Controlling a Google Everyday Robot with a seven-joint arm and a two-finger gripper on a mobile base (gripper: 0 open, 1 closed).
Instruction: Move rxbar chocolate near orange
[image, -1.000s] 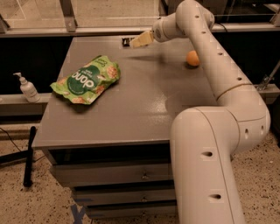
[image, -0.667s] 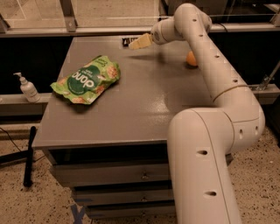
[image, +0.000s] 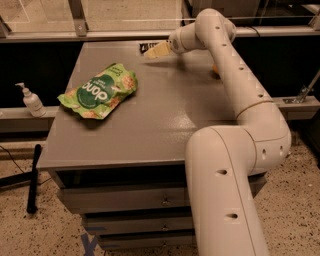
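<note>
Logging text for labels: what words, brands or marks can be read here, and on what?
Bag: big white letters, roughly "dono", rotated; unsure.
Rxbar, by the gripper at the far edge of the table: pale print, unreadable.
Floor: blue "X".

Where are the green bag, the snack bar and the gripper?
green bag (image: 97, 91), camera view, middle of printed front.
snack bar (image: 145, 47), camera view, dark end beside gripper.
gripper (image: 151, 52), camera view, its tip, far end of table (image: 165, 120).
</note>
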